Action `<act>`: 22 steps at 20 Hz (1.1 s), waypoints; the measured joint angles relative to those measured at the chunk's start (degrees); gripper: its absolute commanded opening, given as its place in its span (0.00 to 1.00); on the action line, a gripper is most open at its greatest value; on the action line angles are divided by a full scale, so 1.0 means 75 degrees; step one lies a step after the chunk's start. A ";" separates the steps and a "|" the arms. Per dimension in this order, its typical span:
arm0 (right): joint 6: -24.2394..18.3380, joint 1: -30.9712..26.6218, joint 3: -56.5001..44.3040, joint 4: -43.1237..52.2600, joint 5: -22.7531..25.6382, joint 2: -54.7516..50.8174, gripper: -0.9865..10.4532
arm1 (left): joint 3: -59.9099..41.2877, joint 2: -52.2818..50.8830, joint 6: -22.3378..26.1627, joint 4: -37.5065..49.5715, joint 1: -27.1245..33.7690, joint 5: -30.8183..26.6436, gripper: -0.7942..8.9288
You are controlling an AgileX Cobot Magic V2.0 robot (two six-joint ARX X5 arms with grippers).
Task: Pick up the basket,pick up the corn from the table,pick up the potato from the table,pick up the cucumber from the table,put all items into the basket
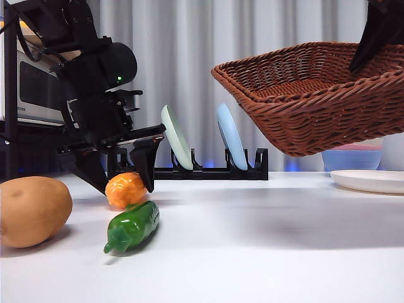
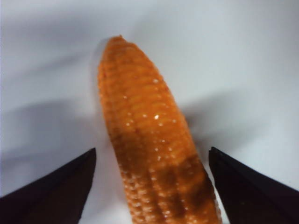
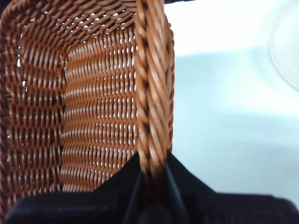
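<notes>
The brown wicker basket (image 1: 315, 95) hangs tilted in the air at the upper right, held by its braided rim (image 3: 154, 84) in my right gripper (image 3: 153, 179), which is shut on it. The orange corn (image 1: 125, 189) lies on the white table at the left. My left gripper (image 1: 120, 183) is down around it, open, one jaw on each side with gaps showing beside the corn (image 2: 149, 140). The tan potato (image 1: 33, 210) sits at the near left. The green cucumber (image 1: 132, 226) lies just in front of the corn.
A black dish rack (image 1: 214, 169) with a pale green and a pale blue plate stands at the back. A white plate (image 1: 369, 180) and stacked pastel bowls (image 1: 351, 156) sit under the basket at the right. A microwave-like box (image 1: 31, 85) stands far left.
</notes>
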 measured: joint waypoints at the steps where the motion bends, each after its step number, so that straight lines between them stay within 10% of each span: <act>1: 0.0000 0.0000 0.0000 0.0003 0.0003 0.0000 0.07 | 0.0000 0.0000 0.0003 0.0003 -0.0035 0.0000 0.13; 8: 0.0003 0.0006 0.0000 0.0050 0.0003 0.0017 0.07 | 0.0108 -0.0475 0.0256 -0.0286 -0.0117 -0.0035 0.07; 13: 0.0265 0.0085 0.0000 0.0673 -0.0015 0.0694 0.07 | 0.0271 -0.3214 0.0227 -0.0111 -0.0303 -0.0038 0.07; 22: 0.1125 0.0991 0.0000 0.1886 -0.0052 0.1411 0.07 | 0.0318 -0.3707 -0.0026 0.0294 -0.3016 -0.1233 0.07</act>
